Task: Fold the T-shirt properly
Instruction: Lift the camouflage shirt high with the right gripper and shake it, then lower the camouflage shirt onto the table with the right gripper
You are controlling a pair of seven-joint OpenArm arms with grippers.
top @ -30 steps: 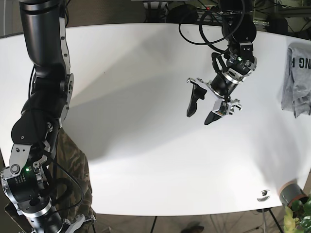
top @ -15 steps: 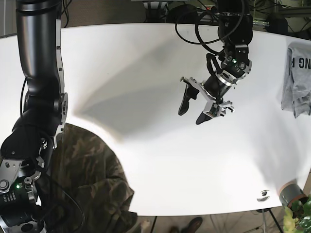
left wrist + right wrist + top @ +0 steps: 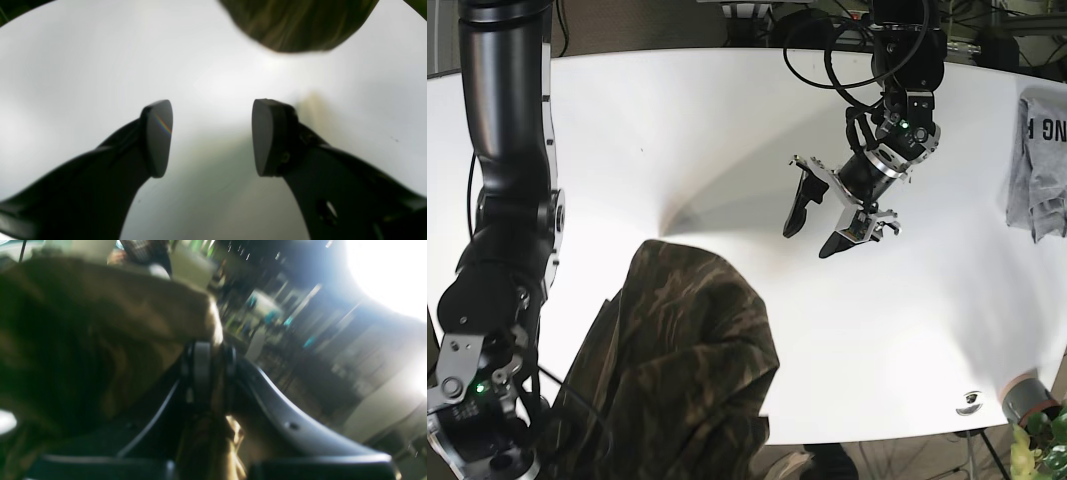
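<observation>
The T-shirt (image 3: 687,370) is camouflage-patterned and hangs bunched in the air above the front left of the white table (image 3: 727,130). In the right wrist view my right gripper (image 3: 210,355) is shut on a fold of the T-shirt (image 3: 100,333). That gripper is outside the base view. My left gripper (image 3: 819,215) hovers open above the table's middle, to the right of the shirt and apart from it. Seen from the left wrist, the left gripper (image 3: 211,136) holds nothing, and the T-shirt (image 3: 293,23) hangs ahead of its fingers.
A grey shirt with dark lettering (image 3: 1039,160) lies at the table's right edge. Near the front right corner are a small round object (image 3: 970,402), a grey cup (image 3: 1025,398) and a plant (image 3: 1047,445). The right arm's column (image 3: 512,150) stands at the left.
The camouflage T-shirt has been lifted higher and moved to the right in the air above the table. My left gripper has drifted left, still open.
</observation>
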